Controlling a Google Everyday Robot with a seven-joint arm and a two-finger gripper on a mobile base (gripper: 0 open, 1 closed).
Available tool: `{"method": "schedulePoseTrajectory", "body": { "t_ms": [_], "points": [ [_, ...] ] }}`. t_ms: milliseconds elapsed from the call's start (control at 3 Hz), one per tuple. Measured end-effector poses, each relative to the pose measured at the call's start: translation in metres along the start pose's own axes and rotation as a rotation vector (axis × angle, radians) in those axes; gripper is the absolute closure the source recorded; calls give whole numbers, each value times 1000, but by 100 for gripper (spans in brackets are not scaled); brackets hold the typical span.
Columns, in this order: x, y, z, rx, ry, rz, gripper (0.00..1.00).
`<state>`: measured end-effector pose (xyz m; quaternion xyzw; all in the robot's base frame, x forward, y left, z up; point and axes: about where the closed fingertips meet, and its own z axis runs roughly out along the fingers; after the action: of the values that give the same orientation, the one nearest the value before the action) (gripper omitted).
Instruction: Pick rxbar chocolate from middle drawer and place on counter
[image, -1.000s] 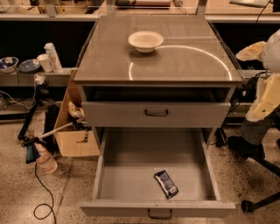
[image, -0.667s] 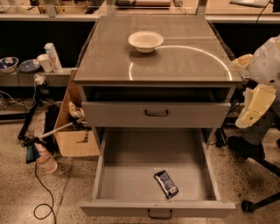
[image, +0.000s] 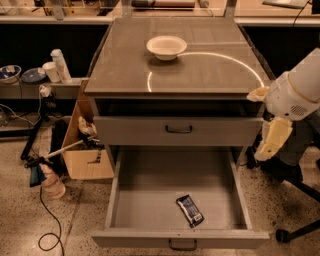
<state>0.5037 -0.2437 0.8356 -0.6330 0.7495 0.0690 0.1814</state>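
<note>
Camera view: gripper (image: 271, 139) hangs off the cabinet's right side, outside the drawer (image: 150, 200), level with the upper drawer front (image: 150, 131). It is wide open.

Bar (image: 190, 210) lies flat on the drawer floor, right of centre and close to the front wall. From the gripper it sits down, to the left and toward the camera, across the drawer's right wall. Long axis is diagonal, far-left to near-right, so I'd expect a wrist turn to close across the short side.

Drawer is pulled fully out and holds nothing else I can see. The upper drawer front overhangs only the back edge, so a top-down approach looks free. Low flat wrapper on metal: slip risk.

Counter (image: 210, 75) is the drop surface. Bowl (image: 166, 46) sits at the back centre, touching the white arc (image: 235, 60); the front half is free.

Room: cardboard box (image: 87, 160) and cables left, chair base (image: 300, 230) right, near the arm.
</note>
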Motion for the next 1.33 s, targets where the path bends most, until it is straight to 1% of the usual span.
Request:
{"method": "schedulePoseTrajectory", "body": {
  "t_ms": [333,667,1000,1333],
  "points": [
    [1,4,20,-25,-20,-1,0],
    [-3,9,46,-61,-46,-2,0],
    [-2,13,69,-95,-54,12,0],
    [0,18,92,-130,-49,26,0]
  ]
}}
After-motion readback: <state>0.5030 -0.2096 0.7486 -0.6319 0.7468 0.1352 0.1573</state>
